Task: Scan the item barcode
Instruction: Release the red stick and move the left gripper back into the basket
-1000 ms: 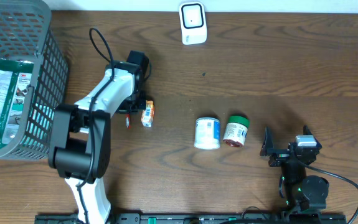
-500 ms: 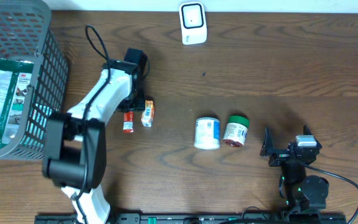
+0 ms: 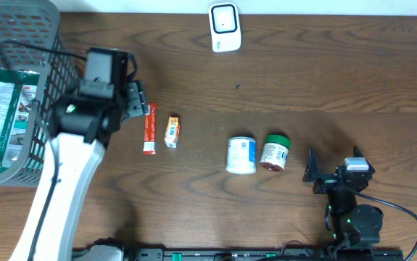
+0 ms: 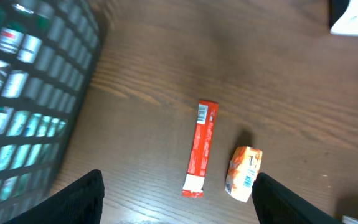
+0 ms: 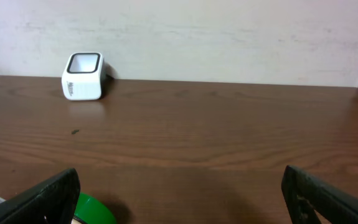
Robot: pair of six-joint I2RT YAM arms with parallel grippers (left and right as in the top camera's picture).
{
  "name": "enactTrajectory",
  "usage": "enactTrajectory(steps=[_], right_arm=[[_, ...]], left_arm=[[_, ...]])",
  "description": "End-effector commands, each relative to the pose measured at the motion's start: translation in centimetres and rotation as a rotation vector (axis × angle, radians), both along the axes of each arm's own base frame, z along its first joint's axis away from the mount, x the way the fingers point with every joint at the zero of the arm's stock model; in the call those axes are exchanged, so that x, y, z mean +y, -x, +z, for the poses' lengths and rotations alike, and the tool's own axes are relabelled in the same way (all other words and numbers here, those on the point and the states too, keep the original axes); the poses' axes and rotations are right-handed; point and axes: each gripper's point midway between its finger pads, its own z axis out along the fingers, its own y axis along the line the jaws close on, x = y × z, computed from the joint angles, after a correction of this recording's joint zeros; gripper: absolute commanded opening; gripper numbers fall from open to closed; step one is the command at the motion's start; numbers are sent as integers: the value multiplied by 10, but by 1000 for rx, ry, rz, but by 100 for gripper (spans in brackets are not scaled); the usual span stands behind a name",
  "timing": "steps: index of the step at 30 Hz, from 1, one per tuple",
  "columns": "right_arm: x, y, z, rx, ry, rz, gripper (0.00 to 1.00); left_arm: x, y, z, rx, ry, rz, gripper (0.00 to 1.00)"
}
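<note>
A red stick packet (image 3: 149, 129) (image 4: 202, 148) lies flat on the wooden table, its barcode end pointing away from me. A small orange packet (image 3: 172, 132) (image 4: 244, 173) lies just right of it. My left gripper (image 3: 137, 103) (image 4: 182, 208) hangs open above and left of them, holding nothing. The white barcode scanner (image 3: 225, 27) (image 5: 83, 76) stands at the table's back edge. My right gripper (image 3: 323, 174) (image 5: 182, 199) rests open near the front right, with nothing between its fingers.
A grey wire basket (image 3: 19, 94) (image 4: 29, 93) holding a green-and-white package fills the left side. A white can (image 3: 241, 154) and a green-lidded jar (image 3: 275, 152) (image 5: 94, 211) lie side by side mid-table, left of the right gripper.
My left gripper opened and let go of the red stick packet, then rose and pulled back toward the basket. The packet now lies beside the orange one. The right arm stayed still.
</note>
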Motion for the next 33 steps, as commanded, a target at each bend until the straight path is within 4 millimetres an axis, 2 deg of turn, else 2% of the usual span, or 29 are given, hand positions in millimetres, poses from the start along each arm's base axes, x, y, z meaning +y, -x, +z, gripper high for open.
enactTrajectory(steps=[1, 4, 8, 9, 12, 15, 16, 17, 19, 21, 23, 29, 33], right_arm=[[-3, 0, -1, 1, -3, -16, 99], [-3, 0, -1, 1, -3, -16, 99], [-3, 0, -1, 1, -3, -16, 99], [-3, 0, -1, 1, -3, -16, 99], [-3, 0, -1, 1, -3, -16, 99], [-3, 0, -1, 1, -3, -16, 99], [-3, 0, -1, 1, -3, -16, 99], [-3, 0, -1, 1, -3, -16, 99], [-3, 0, -1, 1, -3, -16, 99], [-3, 0, -1, 1, -3, -16, 99], [-3, 0, -1, 1, -3, -16, 99], [-3, 0, -1, 1, -3, -16, 99], [-3, 0, -1, 1, -3, -16, 99]], left_arm=[[6, 8, 26, -76, 7, 19, 74], [20, 12, 38, -115, -10, 61, 74], [42, 13, 40, -128, -2, 144, 76], [47, 13, 40, -126, 12, 162, 79], [56, 11, 45, -139, 97, 175, 79], [69, 8, 67, -197, 195, 189, 79], [75, 8, 77, -225, 229, 196, 79], [86, 8, 95, -277, 285, 206, 79], [94, 8, 101, -302, 300, 220, 79], [102, 10, 99, -297, 296, 245, 79], [103, 11, 88, -252, 305, 257, 79], [90, 6, 51, -92, 318, 219, 79], [84, -1, 34, -30, 315, 187, 79]])
